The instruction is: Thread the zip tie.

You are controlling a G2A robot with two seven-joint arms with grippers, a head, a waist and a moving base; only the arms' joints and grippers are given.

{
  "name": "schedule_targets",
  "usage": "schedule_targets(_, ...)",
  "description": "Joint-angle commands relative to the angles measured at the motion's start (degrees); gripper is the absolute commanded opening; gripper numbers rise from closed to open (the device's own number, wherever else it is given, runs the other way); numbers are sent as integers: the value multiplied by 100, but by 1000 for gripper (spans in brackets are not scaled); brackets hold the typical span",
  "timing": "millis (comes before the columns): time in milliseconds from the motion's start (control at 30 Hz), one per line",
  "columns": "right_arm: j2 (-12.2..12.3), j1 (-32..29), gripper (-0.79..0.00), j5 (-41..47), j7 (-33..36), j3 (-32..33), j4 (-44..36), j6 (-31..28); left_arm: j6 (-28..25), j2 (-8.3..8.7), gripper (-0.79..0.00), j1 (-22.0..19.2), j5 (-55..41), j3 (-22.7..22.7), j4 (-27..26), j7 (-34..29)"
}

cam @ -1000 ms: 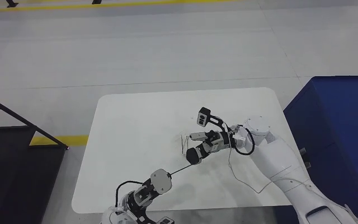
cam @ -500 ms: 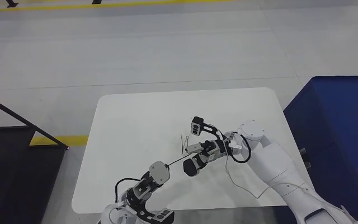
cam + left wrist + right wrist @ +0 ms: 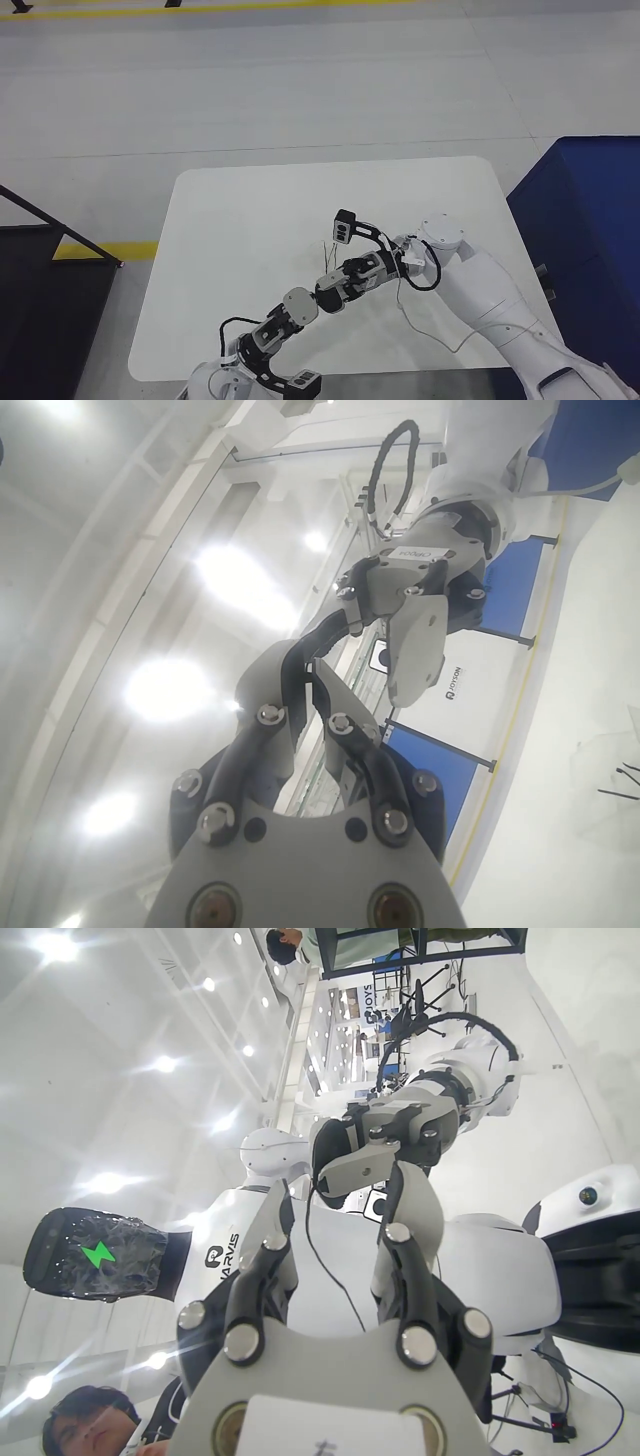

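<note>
Left gripper (image 3: 311, 675) has advanced — tip now at right gripper (image 3: 340, 1188)

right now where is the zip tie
In the right wrist view the zip tie is a thin black strand, one end pinched in the left gripper, running between the open fingers of the right gripper, above the table.

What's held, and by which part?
The left hand pinches the zip tie at one end; the rest runs free between the fingers of the open right hand.
</note>
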Motion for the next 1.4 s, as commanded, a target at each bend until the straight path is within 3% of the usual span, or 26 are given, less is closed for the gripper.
schedule_targets(0, -3, 7, -465, 22, 30, 10, 25, -19, -7, 7, -785, -13, 8, 24, 23, -14)
schedule_targets(367, -13, 46, -582, -63, 23, 32, 117, -15, -61, 71, -785, 15, -124, 38, 2, 24)
schedule_targets(667, -48, 107, -582, -40, 18, 5, 205, -15, 9, 96, -785, -65, 53, 61, 166, -185)
schedule_targets(1133, -103, 203, -773, -52, -70, -39, 316, 18, 22, 152, -785, -88, -38, 99, 199, -234)
schedule_targets(1367, -145, 238, -727, -61, -130, -108, 352, 34, 46, 185, -785, -98, -86, 82, 224, -225)
